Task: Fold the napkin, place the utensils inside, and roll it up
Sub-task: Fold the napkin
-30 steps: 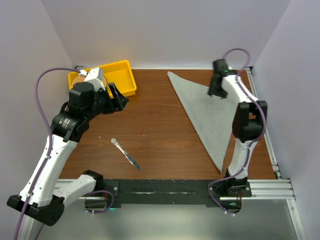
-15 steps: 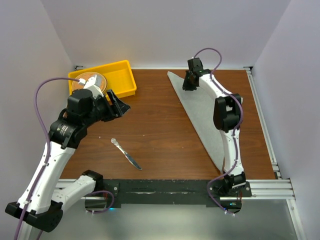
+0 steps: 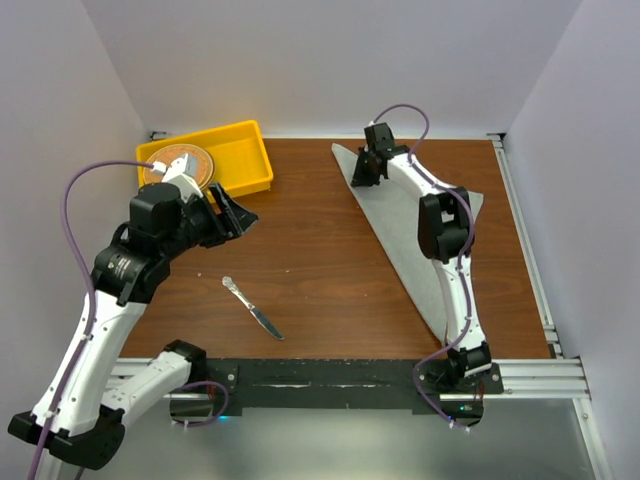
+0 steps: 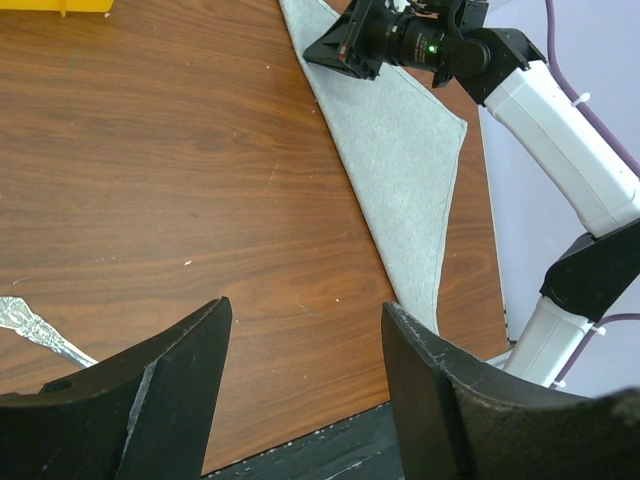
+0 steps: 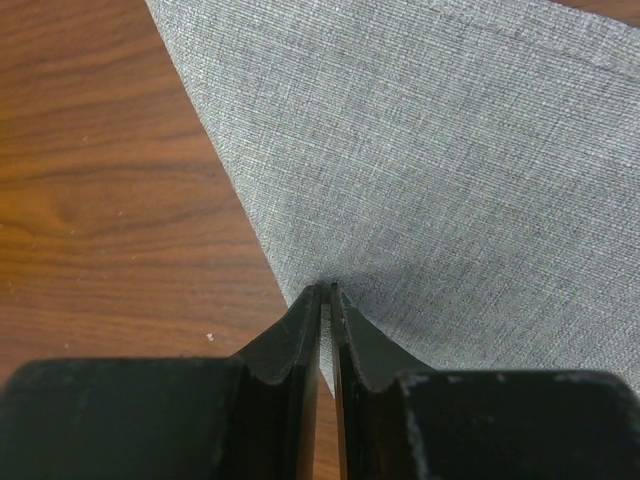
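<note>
The napkin [image 3: 400,235] lies as a triangle right of centre. My right gripper [image 5: 325,292] is pinched closed on its upper-left edge. The bite is thin, so I judge a pull may slip it free. My left gripper [image 4: 305,325] gapes empty, up-left of the knife [image 3: 252,307].

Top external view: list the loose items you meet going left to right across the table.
Round brown woven disc → slim silver metal knife → grey fabric napkin

Wooden table [image 3: 320,230] carries napkin [image 3: 395,215], knife [image 3: 252,307], yellow tray [image 3: 240,155].
</note>
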{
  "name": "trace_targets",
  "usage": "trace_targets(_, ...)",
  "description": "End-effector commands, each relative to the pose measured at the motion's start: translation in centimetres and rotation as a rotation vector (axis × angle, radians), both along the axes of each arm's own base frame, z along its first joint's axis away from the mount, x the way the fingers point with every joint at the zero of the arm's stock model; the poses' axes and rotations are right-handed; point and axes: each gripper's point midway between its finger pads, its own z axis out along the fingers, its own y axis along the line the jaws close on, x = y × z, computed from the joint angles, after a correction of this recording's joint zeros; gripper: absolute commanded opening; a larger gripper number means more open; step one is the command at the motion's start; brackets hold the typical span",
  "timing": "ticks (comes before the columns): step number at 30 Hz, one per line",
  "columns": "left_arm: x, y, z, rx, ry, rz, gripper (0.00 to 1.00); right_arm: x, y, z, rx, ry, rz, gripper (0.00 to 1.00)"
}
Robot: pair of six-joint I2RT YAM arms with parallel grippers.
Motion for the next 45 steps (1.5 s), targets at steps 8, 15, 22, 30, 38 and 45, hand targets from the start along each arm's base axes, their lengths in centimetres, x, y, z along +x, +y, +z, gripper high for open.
trace_targets(8,3.0,-1.4,-1.3,-0.058,-0.007,0.016,0.66,-7.8,7.0,0.7,0.066,0.087,0.244,0.11)
trace_targets(15,9.4,-4.6,-4.7,-0.148,-0.019,0.058,0.58,-11.0,4.9,6.6,-0.004,0.103,0.264,0.22)
trace_targets(22,18.1,-9.8,-8.0,-0.004,-0.077,0.017,0.40,-17.0,-0.9,10.4,-0.059,0.204,0.235,0.41)
trace_targets(30,28.5,-11.7,-13.9,0.258,-0.085,0.038,0.16,-21.7,-9.5,9.5,-0.068,0.271,0.103,0.41)
trace_targets(38,33.4,-12.5,-18.8,0.286,-0.089,0.007,0.04,-24.3,-14.5,9.5,-0.157,0.310,-0.006,0.39)
trace_targets(45,35.1,-11.0,-22.6,0.268,-0.032,0.029,0.03,-26.8,-17.9,7.3,-0.187,0.395,-0.149,0.34)
